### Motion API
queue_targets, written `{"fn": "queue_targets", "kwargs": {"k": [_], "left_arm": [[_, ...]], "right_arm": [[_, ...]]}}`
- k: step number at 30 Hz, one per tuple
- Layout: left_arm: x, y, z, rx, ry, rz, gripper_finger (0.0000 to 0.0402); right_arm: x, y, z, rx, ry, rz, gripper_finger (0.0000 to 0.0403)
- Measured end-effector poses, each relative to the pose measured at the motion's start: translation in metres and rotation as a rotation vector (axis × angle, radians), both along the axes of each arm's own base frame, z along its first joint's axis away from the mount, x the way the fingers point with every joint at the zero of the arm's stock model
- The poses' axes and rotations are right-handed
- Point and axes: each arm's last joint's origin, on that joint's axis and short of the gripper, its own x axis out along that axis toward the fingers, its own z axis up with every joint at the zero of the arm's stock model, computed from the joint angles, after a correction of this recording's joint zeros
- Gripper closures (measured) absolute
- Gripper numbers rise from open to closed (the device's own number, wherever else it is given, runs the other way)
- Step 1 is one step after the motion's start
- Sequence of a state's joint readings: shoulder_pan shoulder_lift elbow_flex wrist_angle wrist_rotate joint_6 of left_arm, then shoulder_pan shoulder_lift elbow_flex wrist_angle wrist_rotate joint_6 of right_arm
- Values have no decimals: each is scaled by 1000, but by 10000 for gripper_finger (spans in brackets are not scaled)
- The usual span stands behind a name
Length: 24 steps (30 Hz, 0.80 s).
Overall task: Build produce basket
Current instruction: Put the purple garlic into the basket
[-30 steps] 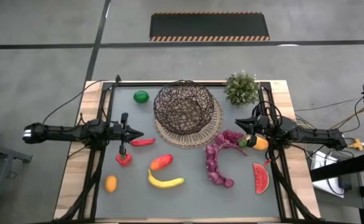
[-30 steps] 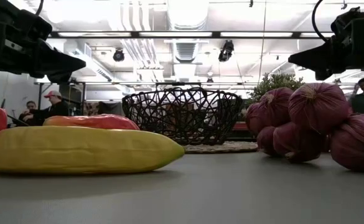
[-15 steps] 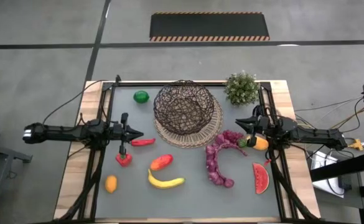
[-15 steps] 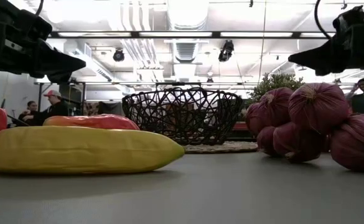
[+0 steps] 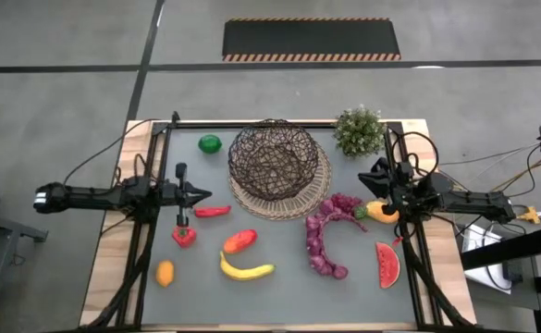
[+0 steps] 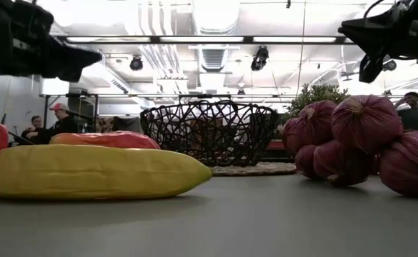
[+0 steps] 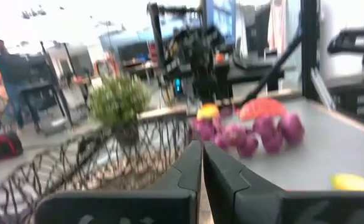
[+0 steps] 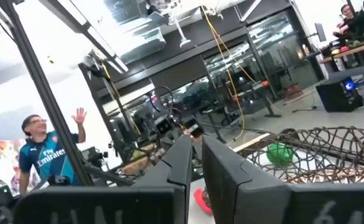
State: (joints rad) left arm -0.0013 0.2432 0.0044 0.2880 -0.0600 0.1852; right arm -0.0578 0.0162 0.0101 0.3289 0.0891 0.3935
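While produce (image 5: 239,241) lies scattered, dark wire basket (image 5: 272,159) sits on tan mat (image 5: 314,192).

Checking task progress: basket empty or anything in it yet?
Empty. The high view shows only bare wire inside the basket; the banana, grapes and lime lie on the table outside it.

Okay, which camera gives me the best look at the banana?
The high view: the whole banana lies clear on the table, in front of the basket. The low view shows it huge and side-on. The left wrist view catches only its yellow tip; the right wrist view shows none of it.
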Motion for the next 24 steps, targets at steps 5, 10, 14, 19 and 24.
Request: {"fn": "queue_targets", "kwargs": {"k": [5,10,14,19,24], "left_arm": [[-1,0,13,-53,-135,-7,402],[-4,0,27,-181,-299,-37,402],[-6,0,36,-307,-399,-77,402],[-4,0,38,-353,-420,-95,402],[-3,0,41,-359,-461,-104,402]], "right_arm": [[0,-1,0,2,4,-22,374],[1,-3,-2,-51,35,-115,374],[3,-3,-2,-94,51,-132,374],[6,3,3,-221,62,53,374],[11,7,12,-384,86,143,374]]}}
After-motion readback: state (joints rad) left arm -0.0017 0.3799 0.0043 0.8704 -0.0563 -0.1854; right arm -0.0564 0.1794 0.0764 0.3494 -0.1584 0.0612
